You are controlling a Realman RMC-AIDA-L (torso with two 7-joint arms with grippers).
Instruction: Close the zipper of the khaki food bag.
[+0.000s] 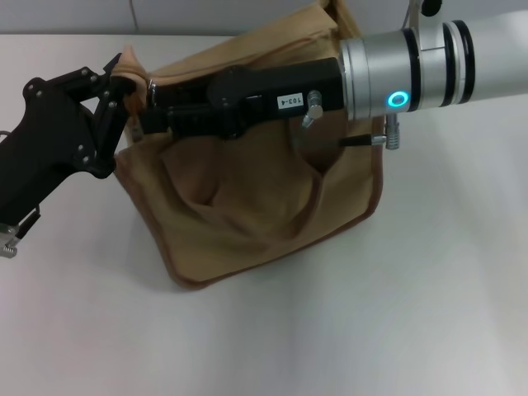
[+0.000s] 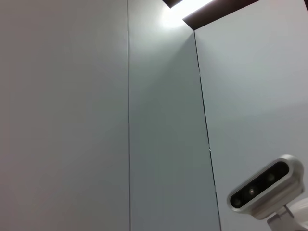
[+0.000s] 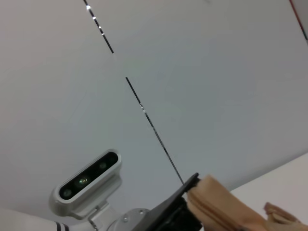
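You have the boxy tan canvas food bag with darker brown edge trim sitting on the white table, near the table's far edge and a little left of centre in the head view. Its front panel sags inward in soft folds.

Your left gripper, black and angular, reaches in from the left and is pinched onto a bunched fold of tan fabric at the bag's upper left corner; its fingers press against the cloth there. The right wrist view shows that same tan fold clamped beside a black finger edge.

Your right arm, a silver and white tube with a glowing blue ring, comes in from the right and lies across the top of the bag. Its black gripper body stretches leftward along the bag's top edge, and its tip sits just beside the left gripper. You cannot tell whether the right gripper's fingers are apart or together, since the tip is hidden against the dark parts around it.

The zipper line runs under the right gripper body and is hidden; the pull tab cannot be made out.

The left wrist view shows only a grey panelled wall and the right arm's wrist camera.
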